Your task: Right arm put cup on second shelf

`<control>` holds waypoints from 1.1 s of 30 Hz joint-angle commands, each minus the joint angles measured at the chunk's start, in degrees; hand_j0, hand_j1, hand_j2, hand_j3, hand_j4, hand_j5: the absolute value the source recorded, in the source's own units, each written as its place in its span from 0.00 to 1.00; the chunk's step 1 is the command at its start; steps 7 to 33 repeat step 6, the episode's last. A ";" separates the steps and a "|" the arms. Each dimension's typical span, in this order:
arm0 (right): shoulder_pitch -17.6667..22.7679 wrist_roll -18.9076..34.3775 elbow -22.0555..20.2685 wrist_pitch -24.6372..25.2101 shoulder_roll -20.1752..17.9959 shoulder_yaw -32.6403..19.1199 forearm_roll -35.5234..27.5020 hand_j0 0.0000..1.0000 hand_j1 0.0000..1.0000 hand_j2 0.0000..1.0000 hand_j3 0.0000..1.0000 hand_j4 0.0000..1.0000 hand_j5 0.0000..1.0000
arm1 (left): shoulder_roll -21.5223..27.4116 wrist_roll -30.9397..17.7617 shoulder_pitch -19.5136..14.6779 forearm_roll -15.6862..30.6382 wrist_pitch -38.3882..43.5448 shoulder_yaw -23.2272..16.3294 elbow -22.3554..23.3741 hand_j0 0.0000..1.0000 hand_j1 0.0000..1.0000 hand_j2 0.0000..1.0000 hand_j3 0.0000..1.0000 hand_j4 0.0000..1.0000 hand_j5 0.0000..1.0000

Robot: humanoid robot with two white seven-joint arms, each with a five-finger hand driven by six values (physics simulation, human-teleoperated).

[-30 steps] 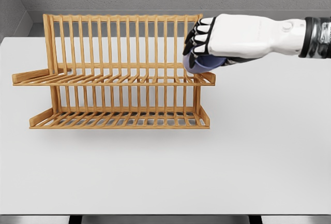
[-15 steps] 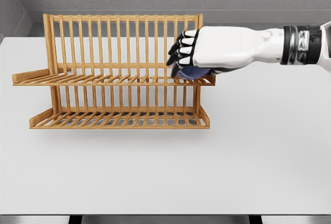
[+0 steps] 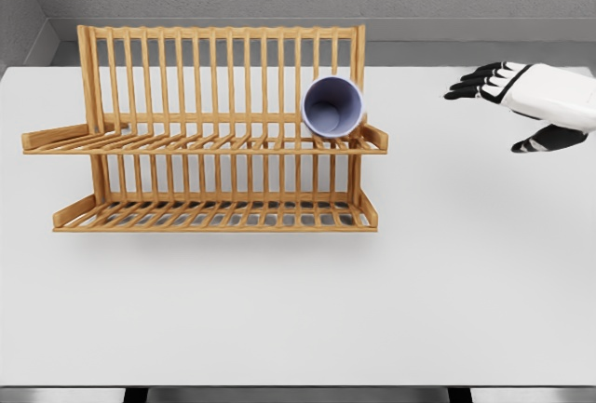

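Pulled back from the rack, the right hand (image 3: 521, 105) now hovers well off to the rack's right, over the bare white tabletop (image 3: 298, 310), where half a second ago it was pressed in against the upper tier with the cup under its palm. Its white-and-black fingers (image 3: 475, 82) are stretched out and loosely spread, thumb hanging below, and they hold nothing and touch nothing.

What it has let go of is the small lavender-blue cup (image 3: 332, 106). That cup now sits on the upper shelf of the two-tier wooden slatted dish rack (image 3: 205, 142), near the rack's right end, standing upright so its round open mouth faces up. It stands against the rack's upright back slats, just inside the right-hand post. The rack itself stands where it did, at the far left part of the table.
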 commanded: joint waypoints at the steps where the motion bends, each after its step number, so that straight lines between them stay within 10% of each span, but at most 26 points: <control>1: 0.18 -0.06 2.50 -0.43 4.28 -9.38 2.51 1.00 1.00 1.00 1.00 1.00 1.00 | 0.00 -0.02 0.00 0.01 -0.01 -0.01 0.01 1.00 1.00 1.00 1.00 1.00 1.00; 5: 1.06 -0.06 2.59 -0.43 12.90 -10.09 5.42 1.00 1.00 1.00 1.00 1.00 1.00 | 0.00 0.07 0.00 0.01 -0.01 -0.01 0.01 1.00 1.00 1.00 1.00 1.00 1.00; 33: 1.41 -0.06 2.59 -0.43 13.07 -10.09 5.42 1.00 1.00 1.00 1.00 1.00 1.00 | 0.00 -0.02 0.00 0.01 -0.01 -0.01 0.01 1.00 1.00 1.00 1.00 1.00 1.00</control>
